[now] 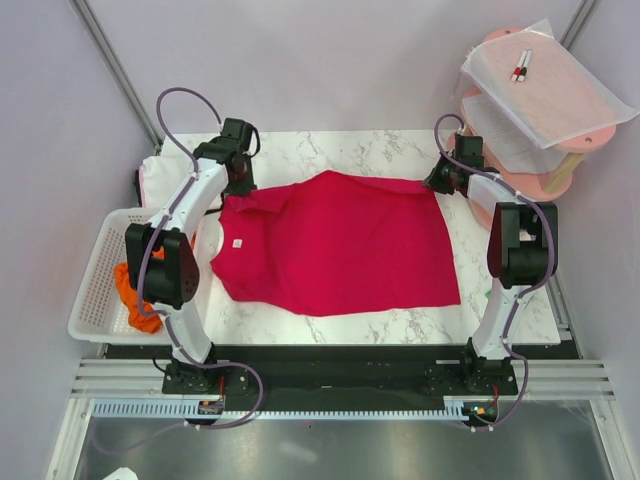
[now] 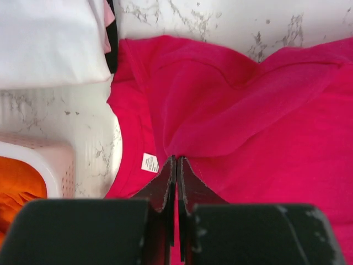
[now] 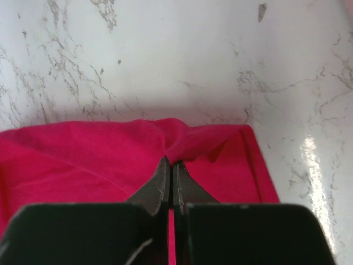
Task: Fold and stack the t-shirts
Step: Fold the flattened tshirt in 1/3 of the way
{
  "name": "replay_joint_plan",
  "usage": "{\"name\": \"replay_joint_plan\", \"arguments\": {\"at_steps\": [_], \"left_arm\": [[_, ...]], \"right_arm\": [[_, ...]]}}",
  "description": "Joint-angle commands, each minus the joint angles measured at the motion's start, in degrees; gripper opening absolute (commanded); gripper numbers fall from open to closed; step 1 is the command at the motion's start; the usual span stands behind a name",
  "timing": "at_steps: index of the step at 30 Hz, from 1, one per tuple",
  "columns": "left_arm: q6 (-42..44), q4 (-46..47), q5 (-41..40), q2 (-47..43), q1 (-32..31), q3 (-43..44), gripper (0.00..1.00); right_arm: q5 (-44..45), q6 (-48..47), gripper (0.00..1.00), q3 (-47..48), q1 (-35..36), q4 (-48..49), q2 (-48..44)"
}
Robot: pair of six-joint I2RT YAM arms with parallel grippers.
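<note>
Left fingers (image 2: 161,190) are pinching the red shirt (image 1: 340,245) at its far shoulder, right fingers (image 3: 159,190) at its far hem corner; its length is running left-right across the worktop (image 1: 340,150).

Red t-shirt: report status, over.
Left end effector shut on red t-shirt near collar. Right end effector shut on its far hem corner. Shirt spread on table, unfolded. Nothing blocking it.
</note>
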Motion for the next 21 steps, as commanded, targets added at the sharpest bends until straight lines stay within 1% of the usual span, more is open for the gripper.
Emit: {"name": "replay_joint_plan", "arguments": {"at_steps": [1, 5, 10, 16, 17, 19, 20, 21], "left_arm": [[-2.12, -1.76, -0.48, -5.99, -0.21, -1.41, 0.02], [-2.04, -3.60, 0.83, -8.89, -0.30, -2.02, 0.02], [-2.48, -5.80, 0.48, -12.58, -1.00, -5.62, 0.02], [-3.18, -8.96, 0.05, -10.57, -1.18, -9.58, 0.02], [-3.70, -10.19, -0.39, -9.70, -1.18, -10.28, 0.06], [-4.67, -11.60, -3.71, -9.25, -1.35, -11.34, 0.19], [-5.37, -12.56, -4.95, -9.34, -1.35, -11.60, 0.43], [-5.99, -13.27, -6.36, -9.25, -1.35, -11.26, 0.64]], "right_arm": [[0.20, -0.88, 0.00, 0.03, -1.59, -0.97, -2.66], [0.29, -1.14, 0.00, 0.20, -1.77, -1.67, -2.75], [0.20, -1.40, 0.00, -0.24, -2.12, -2.29, -2.31], [-0.07, -1.32, 0.00, -0.06, -2.12, -3.77, -0.55], [-0.07, -1.32, 0.00, 0.03, -2.12, -4.21, -0.11], [0.28, -1.49, 0.00, 0.38, -2.21, -5.70, 0.15], [0.46, -1.75, 0.00, 0.47, -2.21, -6.15, 0.50], [0.55, -1.84, 0.00, 0.64, -2.21, -6.67, 0.68]]}}
